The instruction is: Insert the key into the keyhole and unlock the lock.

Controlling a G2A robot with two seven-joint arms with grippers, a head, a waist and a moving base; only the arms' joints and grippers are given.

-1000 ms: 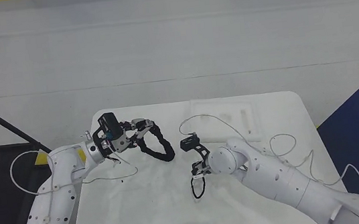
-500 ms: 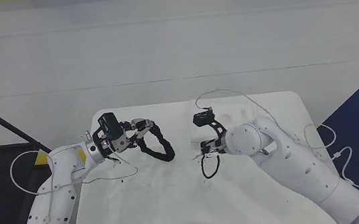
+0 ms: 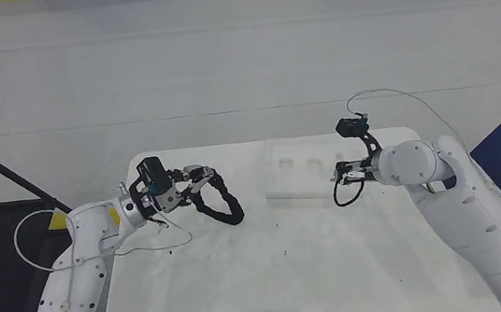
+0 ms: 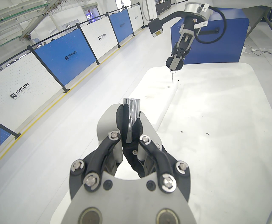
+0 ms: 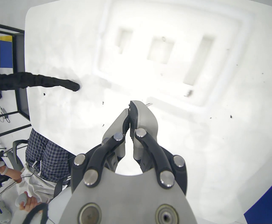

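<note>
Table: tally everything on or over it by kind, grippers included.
grippers: 2, left gripper and right gripper
lock: 1
key: 1
foam tray: 1
total: 5

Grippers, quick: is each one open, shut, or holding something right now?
Left gripper: shut on the lock.
Right gripper: shut on the key.
</note>
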